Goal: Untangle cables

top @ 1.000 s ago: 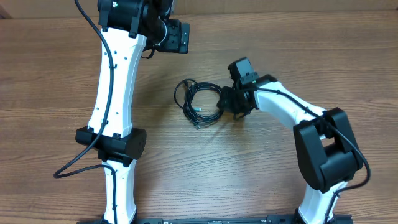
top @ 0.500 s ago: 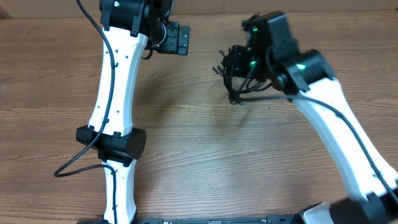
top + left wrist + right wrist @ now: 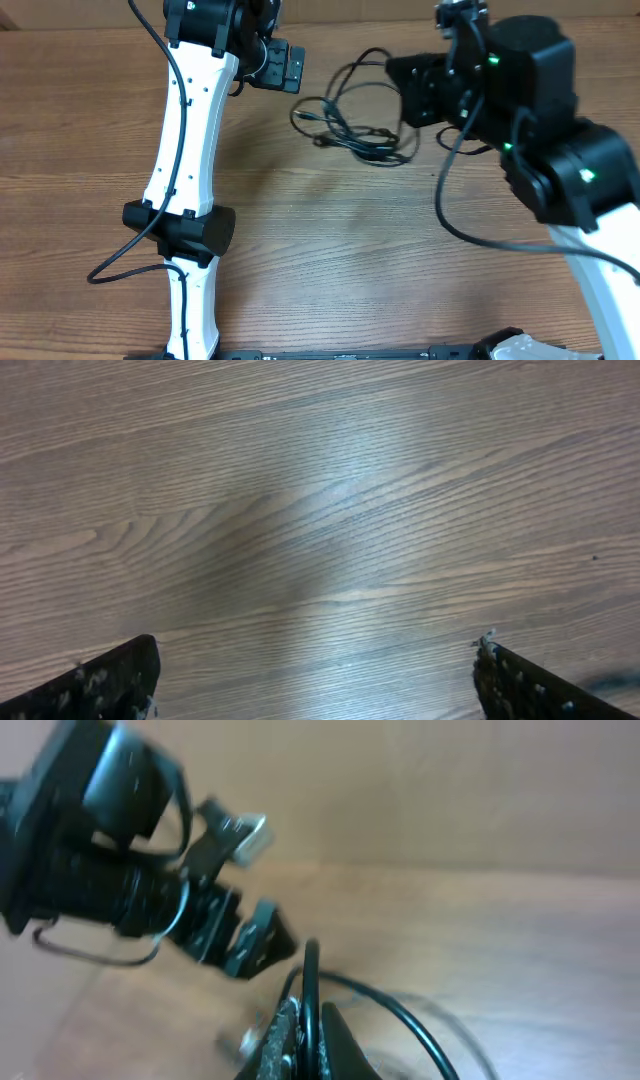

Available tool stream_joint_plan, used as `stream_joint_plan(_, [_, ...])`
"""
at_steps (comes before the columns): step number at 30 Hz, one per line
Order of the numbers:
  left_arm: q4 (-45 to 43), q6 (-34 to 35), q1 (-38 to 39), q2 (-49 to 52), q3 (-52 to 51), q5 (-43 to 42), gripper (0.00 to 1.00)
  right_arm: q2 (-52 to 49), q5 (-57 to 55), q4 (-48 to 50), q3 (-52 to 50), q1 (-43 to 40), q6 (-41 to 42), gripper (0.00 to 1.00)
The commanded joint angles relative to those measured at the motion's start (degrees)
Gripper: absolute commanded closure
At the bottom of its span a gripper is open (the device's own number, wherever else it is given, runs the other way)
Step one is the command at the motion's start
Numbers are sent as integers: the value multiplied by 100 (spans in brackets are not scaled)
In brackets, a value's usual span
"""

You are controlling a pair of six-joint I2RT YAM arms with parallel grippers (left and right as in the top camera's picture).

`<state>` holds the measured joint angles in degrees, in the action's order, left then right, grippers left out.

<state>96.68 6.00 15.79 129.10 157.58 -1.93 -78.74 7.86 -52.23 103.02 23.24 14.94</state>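
Observation:
The cables (image 3: 350,120) are thin black cords hanging in loose loops in the air at the top middle of the overhead view, with a small plug end at the left. My right gripper (image 3: 412,92) is raised high and shut on a strand of the cables (image 3: 308,990), which runs up between the two fingers (image 3: 308,1038) in the right wrist view. My left gripper (image 3: 290,65) is open and empty over the back of the table, a little left of the middle, just left of the hanging loops. Its two fingertips (image 3: 315,675) show only bare wood between them.
The wooden table (image 3: 330,250) fills the overhead view. The left arm's white link (image 3: 185,130) stretches along the left side. The right arm's black wrist (image 3: 530,90) looms large at the upper right. The left arm's gripper head shows in the right wrist view (image 3: 150,890).
My right gripper has lifted the cables off the table and carried them up and back. The tight bundle has opened into loose hanging loops. The left arm has stayed put.

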Motion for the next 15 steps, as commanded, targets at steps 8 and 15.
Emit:
stream_joint_plan(8, [11, -1252, 37, -122, -4, -1375, 0, 149, -778, -72, 208, -153, -463, 96])
stream_joint_plan(15, [-7, -3204, 39, -96, -4, -4216, 0, 151, -780, -216, 208, -153, -501, 96])
